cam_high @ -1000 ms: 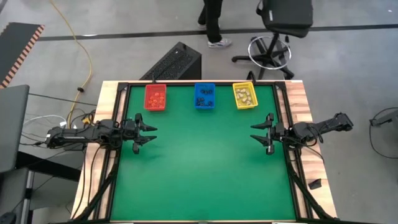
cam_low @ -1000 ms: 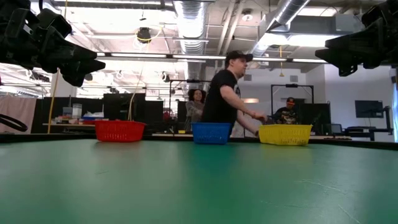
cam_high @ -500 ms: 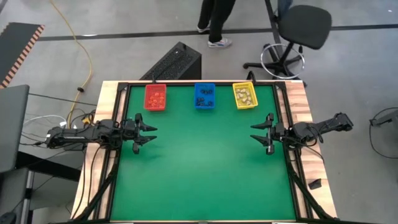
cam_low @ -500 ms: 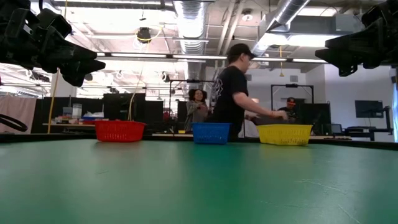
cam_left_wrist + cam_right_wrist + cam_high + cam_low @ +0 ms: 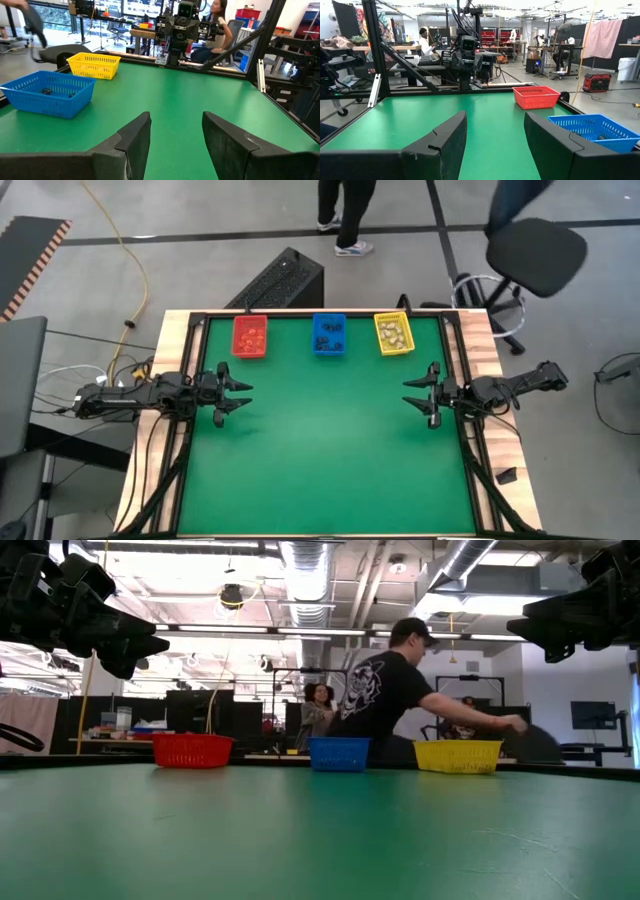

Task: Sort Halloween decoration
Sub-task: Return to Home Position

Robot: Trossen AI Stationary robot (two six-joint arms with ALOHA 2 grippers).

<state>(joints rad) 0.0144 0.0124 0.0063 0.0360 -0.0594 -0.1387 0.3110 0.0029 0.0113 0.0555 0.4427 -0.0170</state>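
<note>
The left gripper [image 5: 243,395] hangs over the left side of the table [image 5: 320,450] and the right gripper [image 5: 410,394] over the right side. Both reach level toward each other, spread wide and holding nothing. The trinkets [image 5: 329,338] lie at the far edge: orange in the red bin [image 5: 250,356], black in the blue bin [image 5: 329,353], cream in the yellow bin [image 5: 394,351].

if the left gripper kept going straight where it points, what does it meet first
Probably the right gripper: the left gripper points straight across the green mat at it, both open. The bins stand off to one side of that line.
</note>
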